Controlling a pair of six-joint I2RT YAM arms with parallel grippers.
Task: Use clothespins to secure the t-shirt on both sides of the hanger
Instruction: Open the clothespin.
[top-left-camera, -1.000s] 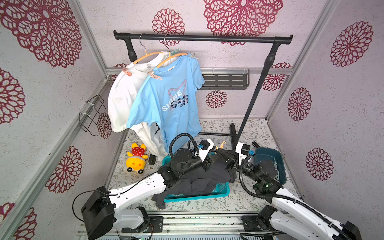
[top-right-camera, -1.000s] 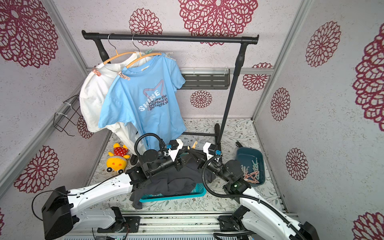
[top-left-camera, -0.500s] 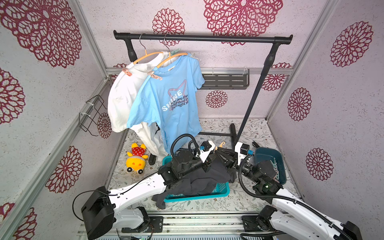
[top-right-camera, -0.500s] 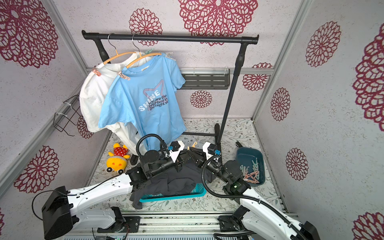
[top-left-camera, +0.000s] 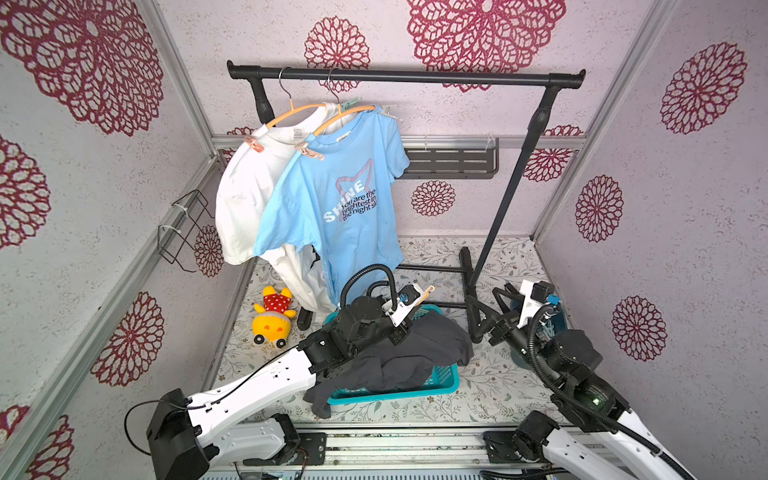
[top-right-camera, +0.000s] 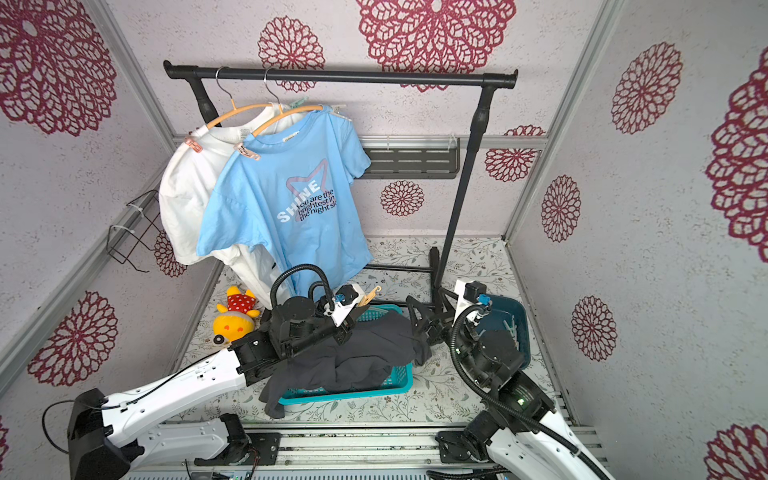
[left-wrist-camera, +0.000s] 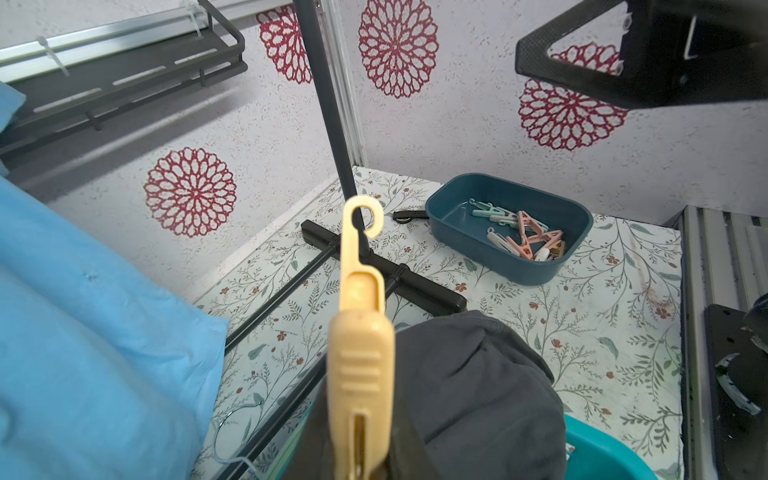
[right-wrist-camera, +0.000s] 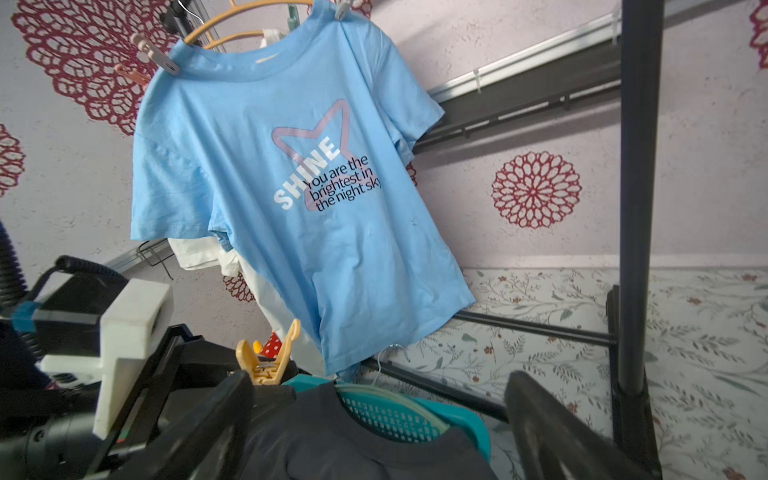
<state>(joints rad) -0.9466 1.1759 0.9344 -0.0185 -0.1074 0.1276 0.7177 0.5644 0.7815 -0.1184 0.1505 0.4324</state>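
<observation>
Left wrist view: yellow clothespin (left-wrist-camera: 360, 353) pinched tight in left fingers (left-wrist-camera: 409, 457), held over dark t-shirt (left-wrist-camera: 478, 374); right fingers (right-wrist-camera: 552, 432) spread wide, empty; risk: narrow pinch lets pin twist or drop into basket (top-left-camera: 395, 395) during placement.

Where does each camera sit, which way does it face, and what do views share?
Top views: above the arm bases, looking forward and down at the clothes rack; left arm and right arm show.
Left wrist: on the left arm, facing the dark blue tray; the left gripper, shut on the yellow clothespin, shows.
Right wrist: on the right arm, facing the blue t-shirt; the open right gripper shows.
Shared: both wrist views show that clothespin and the dark garment.
</observation>
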